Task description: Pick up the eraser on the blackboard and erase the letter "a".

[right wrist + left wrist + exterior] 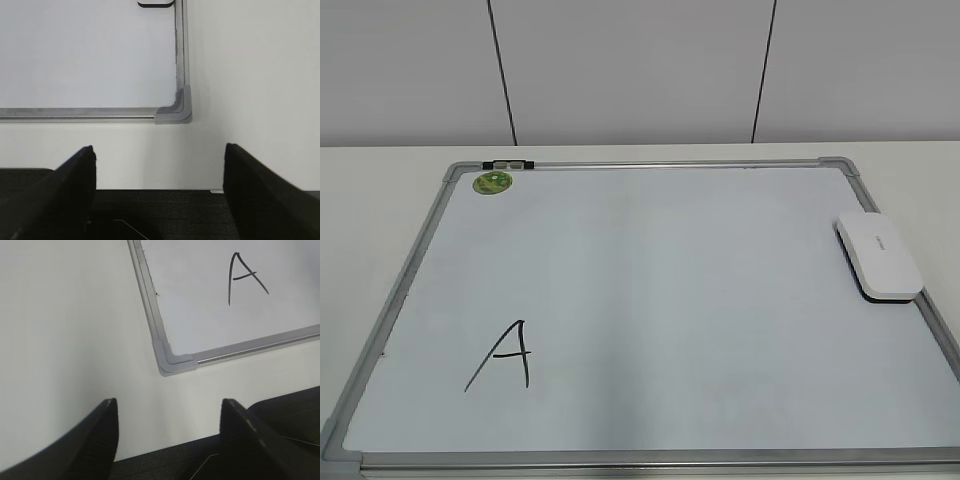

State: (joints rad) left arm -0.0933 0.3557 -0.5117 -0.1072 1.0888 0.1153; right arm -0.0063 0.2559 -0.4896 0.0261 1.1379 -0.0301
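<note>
On the whiteboard (650,300): eraser (879,256) untouched at right edge, only a capital "A" (503,356) visible near left, no small "a"; both grippers (165,440) (160,195) spread, empty, none in use yet

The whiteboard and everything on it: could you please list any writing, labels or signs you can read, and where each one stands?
"A": a handwritten black capital letter on the whiteboard, near its front left corner.
Eraser: small grey lettering on its white top, too small to read.
Round green sticker near the far left corner: a pale mark in the middle, too blurred to read.
</note>
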